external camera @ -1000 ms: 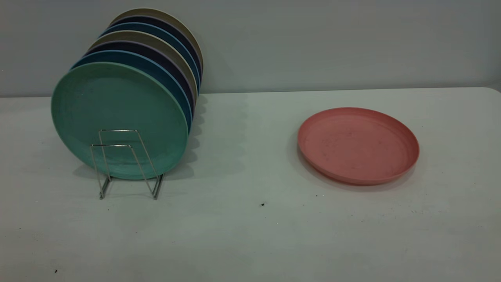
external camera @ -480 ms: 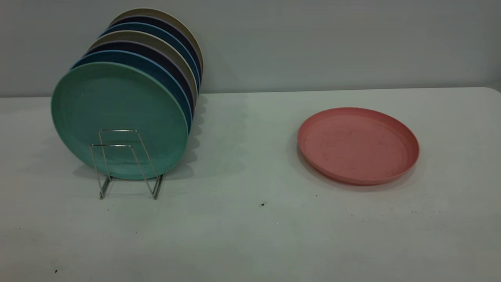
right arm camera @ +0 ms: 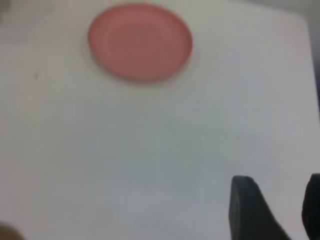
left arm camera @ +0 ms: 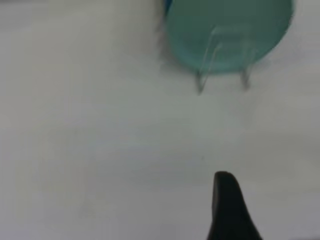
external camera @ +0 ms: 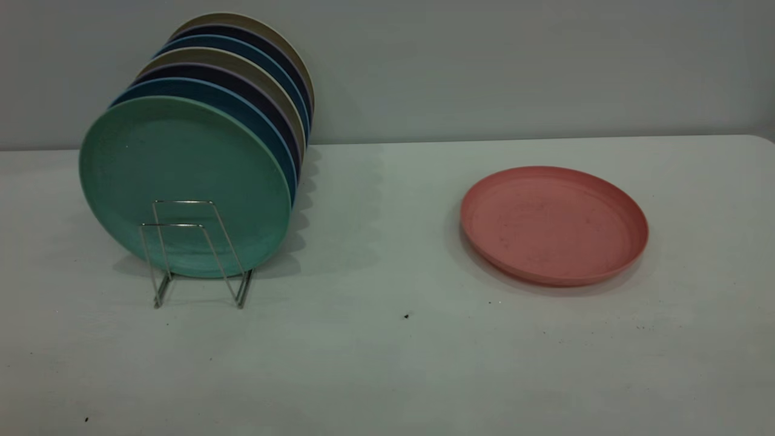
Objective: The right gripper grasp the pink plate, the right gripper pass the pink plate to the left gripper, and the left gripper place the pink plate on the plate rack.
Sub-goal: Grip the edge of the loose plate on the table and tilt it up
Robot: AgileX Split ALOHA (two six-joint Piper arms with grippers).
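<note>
Item one: the pink plate [external camera: 554,224], lying flat on the white table [external camera: 387,363] toward the right side, well apart from everything else and touched by nothing. Item two: the plate rack [external camera: 197,254], low silver wire, standing toward the left with a row of plates upright in it, the mint-green plate [external camera: 184,184] at the front, blue, dark and beige ones behind; two wire loops stand free in front of the green plate, so a slot looks open for one more. Item three: the right gripper [right arm camera: 280,210], seen only from its own wrist camera, held above the bare table well short of the pink plate [right arm camera: 140,42]; two dark fingers show with a clear gap between them, spread and grasping nothing. Item four: the left gripper [left arm camera: 230,207], likewise off the exterior view, hanging over the table some way from the rack [left arm camera: 222,65]; only one dark finger is visible, but the gripper is spread. Progress, by my reckoning: none of the three steps is done. The grasp, the hand-over and the racking all remain, with the right arm's reach to the plate's rim first in line.
</note>
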